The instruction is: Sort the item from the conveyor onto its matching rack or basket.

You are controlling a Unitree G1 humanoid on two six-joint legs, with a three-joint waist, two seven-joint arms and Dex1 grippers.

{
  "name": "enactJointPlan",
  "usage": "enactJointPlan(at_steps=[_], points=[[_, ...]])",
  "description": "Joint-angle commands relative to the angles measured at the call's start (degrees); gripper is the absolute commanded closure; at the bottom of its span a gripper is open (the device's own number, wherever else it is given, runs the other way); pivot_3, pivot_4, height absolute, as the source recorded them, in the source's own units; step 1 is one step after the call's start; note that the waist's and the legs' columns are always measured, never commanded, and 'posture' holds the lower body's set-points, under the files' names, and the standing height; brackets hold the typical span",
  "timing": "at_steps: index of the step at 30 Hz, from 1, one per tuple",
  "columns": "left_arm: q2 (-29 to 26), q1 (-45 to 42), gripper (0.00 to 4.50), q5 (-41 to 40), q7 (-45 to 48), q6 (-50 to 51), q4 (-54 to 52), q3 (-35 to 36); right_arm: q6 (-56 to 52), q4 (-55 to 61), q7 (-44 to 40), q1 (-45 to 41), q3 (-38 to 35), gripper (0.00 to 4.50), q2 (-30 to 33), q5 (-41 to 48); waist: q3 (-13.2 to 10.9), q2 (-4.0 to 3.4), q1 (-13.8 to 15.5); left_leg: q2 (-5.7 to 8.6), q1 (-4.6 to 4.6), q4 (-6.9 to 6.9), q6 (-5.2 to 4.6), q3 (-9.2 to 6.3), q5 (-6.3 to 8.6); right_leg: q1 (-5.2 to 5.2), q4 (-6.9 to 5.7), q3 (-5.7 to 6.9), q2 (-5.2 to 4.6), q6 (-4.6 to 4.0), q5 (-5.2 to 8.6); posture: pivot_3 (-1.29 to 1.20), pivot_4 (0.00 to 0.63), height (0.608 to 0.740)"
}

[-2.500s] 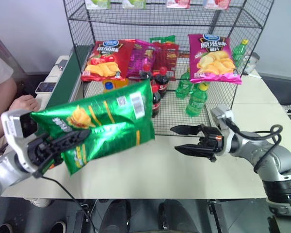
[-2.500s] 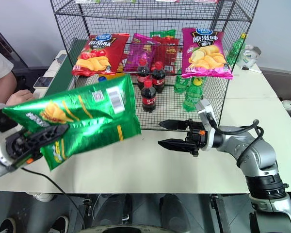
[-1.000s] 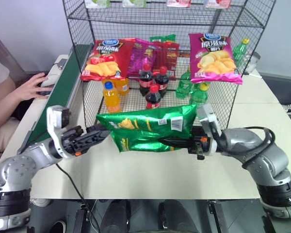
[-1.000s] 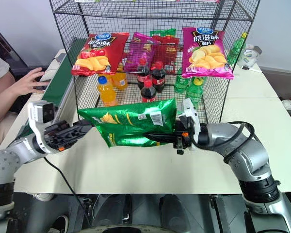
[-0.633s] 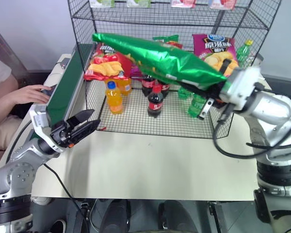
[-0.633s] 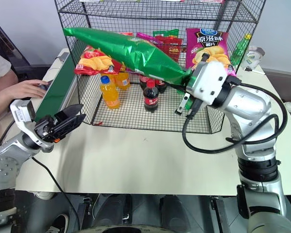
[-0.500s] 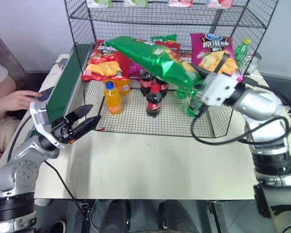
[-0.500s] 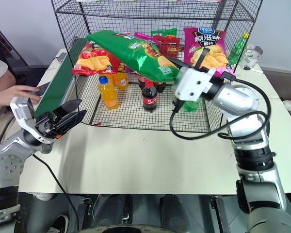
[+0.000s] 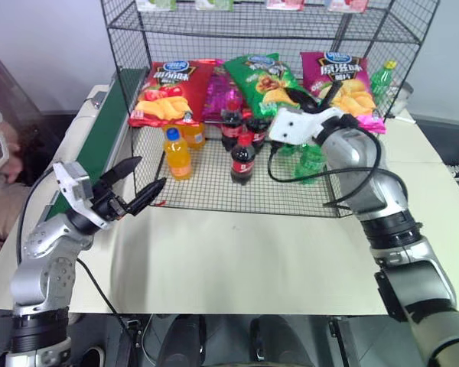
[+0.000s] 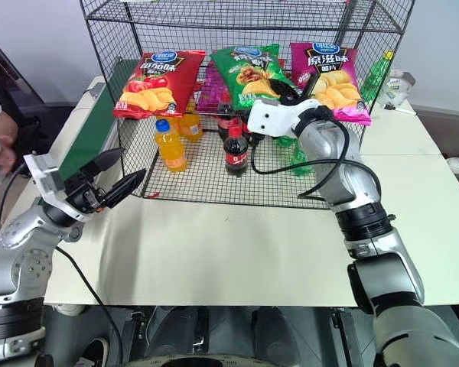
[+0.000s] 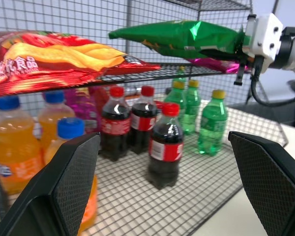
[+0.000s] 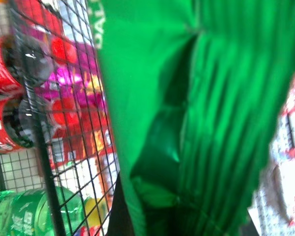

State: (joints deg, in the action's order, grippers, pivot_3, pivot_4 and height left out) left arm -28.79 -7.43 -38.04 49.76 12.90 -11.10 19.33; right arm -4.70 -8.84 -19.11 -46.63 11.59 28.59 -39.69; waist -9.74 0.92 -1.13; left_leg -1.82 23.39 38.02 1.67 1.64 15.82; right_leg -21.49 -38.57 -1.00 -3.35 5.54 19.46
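The right end effector (image 10: pixel 289 98) is clamping, fingers fully closed, the near edge of the green crisps bag (image 10: pixel 250 69), which is held just above the black wire rack's crisps tier, between the red crisps bag (image 10: pixel 154 81) and the magenta crisps bag (image 10: pixel 330 70) printed "原滋味". The left end effector (image 9: pixel 134 186) is hovering with fingers spread wide and holding nothing, over the table (image 9: pixel 237 256) beside the conveyor (image 9: pixel 99 138). Red-labelled cola bottles (image 11: pixel 163 146) are standing on the tier below.
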Motion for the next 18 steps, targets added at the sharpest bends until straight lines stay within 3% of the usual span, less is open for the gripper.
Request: enactJointPlan(at_steps=[1,7,13,16,18], points=[[-0.4,0.0,0.06,0.0,-0.9,-1.6,-2.6,1.0,-2.8,-1.4,2.7,-2.9,-0.1,4.50,-1.5,-0.9,0.0,0.00,-0.1,0.00,0.00,0.00,0.00,0.00,0.00,0.00,0.00,0.00,0.00,0.00,0.00,0.00,0.150,0.739],[-0.3,0.7,0.06,-0.1,-1.6,-1.8,-3.7,0.1,-3.6,-4.2,4.7,-3.4,1.1,4.50,-4.6,0.9,0.0,0.00,-0.3,0.00,0.00,-0.01,0.00,0.00,0.00,-0.03,-0.06,0.00,0.01,0.00,0.00,0.00,0.150,0.739],[0.1,1.6,0.00,-0.1,-1.5,-1.6,-4.7,-1.2,-2.8,-4.0,3.7,-5.0,0.1,1.73,-6.2,5.4,0.0,0.00,-1.1,0.00,-0.01,0.00,0.01,0.00,-0.01,-0.05,-0.15,0.00,0.00,0.00,0.00,0.00,0.150,0.739],[-0.4,2.3,0.00,-0.3,-1.6,-0.8,-5.1,-1.4,-6.3,0.9,-3.3,-1.9,0.9,0.30,-7.1,9.6,0.0,0.02,-1.4,-0.01,-0.01,0.00,0.01,-0.02,-0.01,-0.06,-0.20,0.00,0.01,0.00,0.00,0.00,0.150,0.739],[-0.9,3.1,0.00,0.0,-1.6,-0.5,-5.3,-1.4,-10.5,6.0,-7.2,0.2,-0.6,0.30,-8.5,13.8,0.0,0.05,-1.5,-0.05,-0.04,-0.01,0.01,-0.02,0.00,-0.05,-0.21,0.00,0.04,0.00,0.00,0.00,0.150,0.739]])
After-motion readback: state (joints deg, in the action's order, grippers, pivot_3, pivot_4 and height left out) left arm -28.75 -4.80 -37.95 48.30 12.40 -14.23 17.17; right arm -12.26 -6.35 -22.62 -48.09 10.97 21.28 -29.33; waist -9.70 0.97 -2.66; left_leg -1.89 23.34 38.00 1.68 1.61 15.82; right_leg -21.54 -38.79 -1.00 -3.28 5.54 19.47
